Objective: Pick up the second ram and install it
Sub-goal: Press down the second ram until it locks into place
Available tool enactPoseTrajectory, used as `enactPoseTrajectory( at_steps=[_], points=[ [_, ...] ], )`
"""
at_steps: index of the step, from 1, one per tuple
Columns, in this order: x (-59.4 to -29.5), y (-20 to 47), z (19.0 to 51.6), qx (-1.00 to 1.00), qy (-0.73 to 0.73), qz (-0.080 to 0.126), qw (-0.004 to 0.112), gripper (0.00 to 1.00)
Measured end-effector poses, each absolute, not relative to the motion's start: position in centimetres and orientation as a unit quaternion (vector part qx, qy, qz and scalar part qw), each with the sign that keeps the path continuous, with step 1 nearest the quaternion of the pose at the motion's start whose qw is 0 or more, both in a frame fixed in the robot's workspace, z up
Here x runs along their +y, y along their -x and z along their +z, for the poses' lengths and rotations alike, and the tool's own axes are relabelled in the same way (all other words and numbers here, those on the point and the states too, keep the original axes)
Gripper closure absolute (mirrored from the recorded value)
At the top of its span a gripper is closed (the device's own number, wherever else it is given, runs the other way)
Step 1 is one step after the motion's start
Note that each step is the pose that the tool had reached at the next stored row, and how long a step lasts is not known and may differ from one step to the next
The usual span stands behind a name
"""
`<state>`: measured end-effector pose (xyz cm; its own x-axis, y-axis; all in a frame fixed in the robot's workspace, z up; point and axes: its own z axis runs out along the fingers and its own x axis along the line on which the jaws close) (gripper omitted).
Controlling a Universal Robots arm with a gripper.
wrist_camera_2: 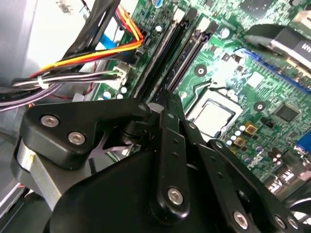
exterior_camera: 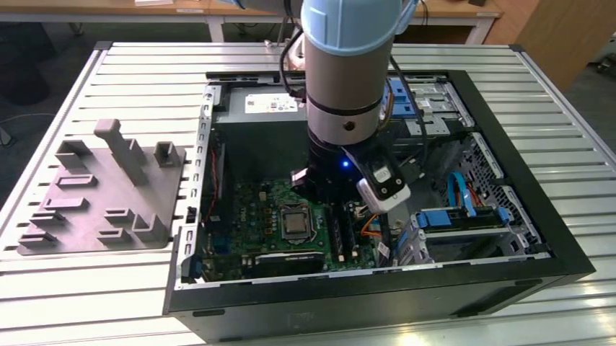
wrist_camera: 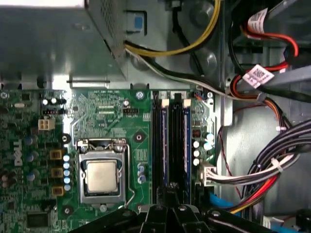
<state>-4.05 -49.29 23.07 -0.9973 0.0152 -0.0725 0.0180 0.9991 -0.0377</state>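
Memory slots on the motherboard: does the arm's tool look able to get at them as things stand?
Probably yes. The tool hangs just over the memory slots in the open case; the cable bundle lies to one side, not across them.

You get even overhead light in the exterior view: the ribbed silver metal table (exterior_camera: 539, 101) reads bright, while the inside of the open black computer case (exterior_camera: 520, 281) sinks into shadow toward lower centre. A small blue light glows at mid-frame on the arm. In the second wrist view, the green motherboard (wrist_camera_2: 233, 82) glares white at centre right, and the black linkage at the bottom is soft. The first wrist view is sharp, with a washed-out strip along the top left edge.
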Motion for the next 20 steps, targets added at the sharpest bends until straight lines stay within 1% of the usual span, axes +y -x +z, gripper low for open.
enactPoseTrajectory(
  at_steps=[11, 20],
  points=[
    [-50.9, 3.7, 23.1, 0.999, -0.008, -0.019, 0.036, 0.90],
    [-51.0, 3.7, 23.1, 0.999, -0.008, -0.019, 0.036, 0.90]
  ],
)
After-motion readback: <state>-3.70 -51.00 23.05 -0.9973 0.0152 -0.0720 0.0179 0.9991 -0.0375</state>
